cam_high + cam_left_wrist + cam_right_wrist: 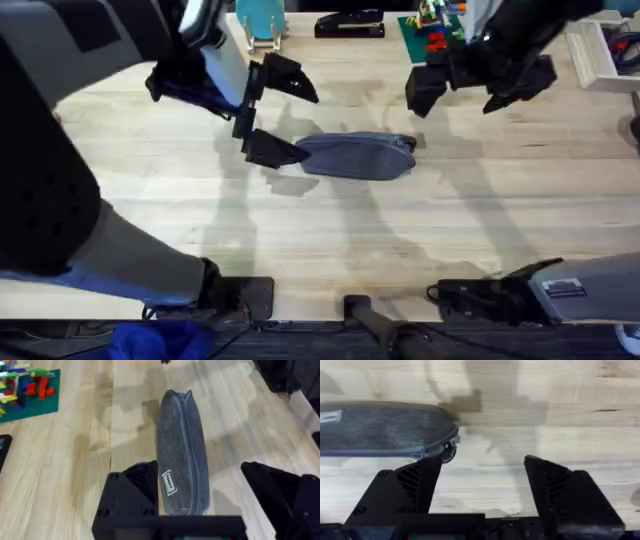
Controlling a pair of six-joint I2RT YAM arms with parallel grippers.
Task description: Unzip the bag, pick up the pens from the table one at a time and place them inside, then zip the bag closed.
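The bag [358,156] lies zipped on the table [480,230]; its near end is cut off beneath the left claw [268,112], fingers apart. The right claw [470,92], also spread, hovers past its zipper end

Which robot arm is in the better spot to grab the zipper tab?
Probably the right. The right gripper, open, hovers beside the pouch end carrying the zipper pull. The left gripper, open, straddles the opposite end.

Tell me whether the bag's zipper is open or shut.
Shut: the bag shows a closed zipper line end to end, with no orange lining visible.
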